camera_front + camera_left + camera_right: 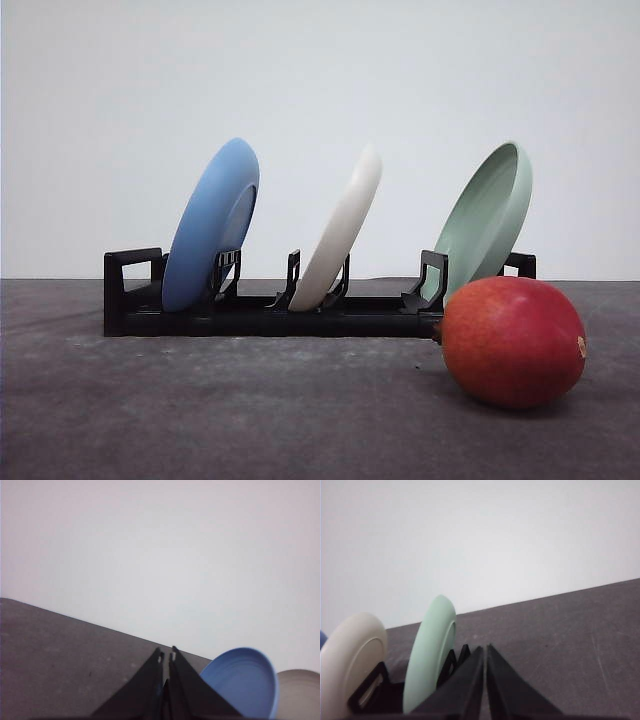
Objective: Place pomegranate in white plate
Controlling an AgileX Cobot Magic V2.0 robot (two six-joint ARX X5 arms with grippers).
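Pomegranate [513,341] sits on the dark table [200,410], near-right of the scene, just in front of the right end of the black rack [260,312]. Long axis runs roughly left-right, pale spot pointing right. Nothing is touching it from above.

White plate [340,232] is not flat: it stands on edge in the rack's middle slot, leaning right, with the blue plate [212,222] to its left and the green plate [487,222] to its right. So, as I read it, the plate has to come out and lie flat before the fruit can go in it.

Left gripper [166,656]: fingers together, holding nothing, with the blue plate just beyond its tip. Right gripper [485,651]: fingers together too, empty, with the green plate and white plate [351,657] ahead of it.

Key relation: fruit is on the right side, so the right arm looks nearer to it. The white plate is central, reachable by either arm.

Room: open table to the left and in front of the fruit, and a wide bare strip in front of the rack for setting a plate down. Tight spots: the fruit nearly meets the rack end, the green plate's lower rim hangs just behind it, and the gaps between the plates are narrow. The fruit is round, so it could roll if nudged.
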